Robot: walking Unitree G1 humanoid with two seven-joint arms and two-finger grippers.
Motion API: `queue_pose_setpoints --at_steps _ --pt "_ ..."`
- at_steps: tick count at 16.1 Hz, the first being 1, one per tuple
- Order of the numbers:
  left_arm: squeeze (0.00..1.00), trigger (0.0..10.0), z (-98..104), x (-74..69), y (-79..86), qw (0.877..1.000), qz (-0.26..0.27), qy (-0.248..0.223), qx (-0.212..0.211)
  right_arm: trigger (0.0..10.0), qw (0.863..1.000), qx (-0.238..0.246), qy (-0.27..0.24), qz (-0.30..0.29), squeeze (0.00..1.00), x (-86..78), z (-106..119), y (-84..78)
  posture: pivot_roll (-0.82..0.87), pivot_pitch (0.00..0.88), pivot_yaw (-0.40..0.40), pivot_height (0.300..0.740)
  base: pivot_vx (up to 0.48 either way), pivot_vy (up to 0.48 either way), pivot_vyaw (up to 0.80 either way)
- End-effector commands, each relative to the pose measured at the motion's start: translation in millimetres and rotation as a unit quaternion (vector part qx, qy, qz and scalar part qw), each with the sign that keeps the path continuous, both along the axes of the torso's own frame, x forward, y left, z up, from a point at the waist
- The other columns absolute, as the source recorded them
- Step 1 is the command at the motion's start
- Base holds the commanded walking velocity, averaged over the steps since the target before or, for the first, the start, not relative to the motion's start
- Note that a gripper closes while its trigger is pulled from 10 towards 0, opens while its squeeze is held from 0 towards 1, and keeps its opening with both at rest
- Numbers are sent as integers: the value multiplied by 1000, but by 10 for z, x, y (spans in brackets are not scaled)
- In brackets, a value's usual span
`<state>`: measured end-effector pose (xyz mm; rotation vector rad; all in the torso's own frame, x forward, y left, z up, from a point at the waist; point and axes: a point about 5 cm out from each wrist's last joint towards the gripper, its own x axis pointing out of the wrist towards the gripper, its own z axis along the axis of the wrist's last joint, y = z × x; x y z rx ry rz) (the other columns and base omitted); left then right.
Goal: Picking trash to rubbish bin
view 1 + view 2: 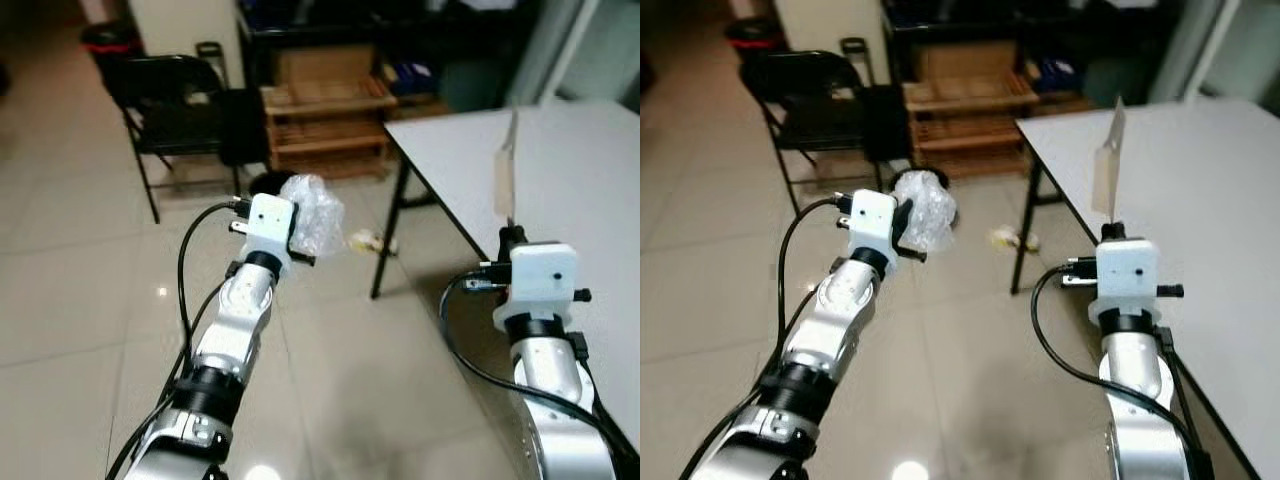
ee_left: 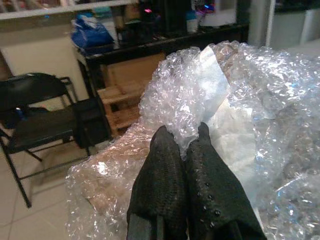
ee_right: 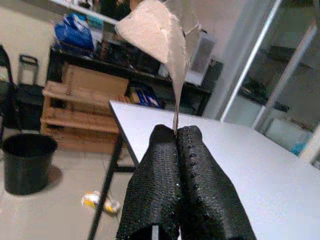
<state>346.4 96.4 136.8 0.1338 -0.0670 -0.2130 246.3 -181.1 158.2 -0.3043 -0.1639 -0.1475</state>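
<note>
The left gripper [image 2: 181, 145] is closed tight, its two black fingers [image 2: 162, 170] pinched together on a fold of a bubble wrap wad [image 2: 240, 115]. The wad is held out in the air over the tiled floor [image 1: 70, 260], left of the white table [image 1: 580, 170]. The wad is crumpled, with no clear long axis; it bulges forward and away from the fingers. Its far side is hidden behind itself, and something white and flat is seen inside it, not identifiable.

The right gripper [image 3: 176, 131] is also closed, fingers [image 3: 200, 175] pressed together with a thin cardboard scrap [image 3: 160, 35] clamped between the tips. The scrap is held over the near edge of the table. The scrap stands upright, long axis vertical, seen nearly edge-on from the head camera [image 1: 1106, 160] and as a bent, torn-edged flap from the wrist. Its top is cut off in the wrist view.

A black bin [image 3: 27, 162] is seen on the floor left of the table, before wooden pallets [image 1: 325, 120]; from the head views it is mostly hidden behind the wad. A yellowish wrapper [image 1: 368, 240] lies on the floor by the table leg [image 1: 388, 235]; its details are too small to make out. A black folding chair [image 1: 165, 110] stands farther left of the table.
</note>
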Motion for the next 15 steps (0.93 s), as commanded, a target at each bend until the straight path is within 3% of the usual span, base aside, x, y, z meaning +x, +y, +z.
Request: queue_pose_setpoints --at_steps 1,4,7,15 --pt "0 0 26 26 96 1000 12 -3 6 10000 1000 2 -9 7 0 9 38 48 122 57 -15 740 465 0 0" --pt "0 0 24 26 95 1000 11 -3 7 10000 1000 -3 -8 10 0 10 37 51 122 57 -15 740 465 0 0" --pt "0 0 20 27 97 1000 11 -2 10 10000 1000 -3 -9 11 0 18 39 60 124 56 -14 740 465 0 512" --pt "0 0 -5 21 102 1000 12 5 14 10000 1000 2 -11 9 0 9 42 53 126 59 -17 740 464 0 0"
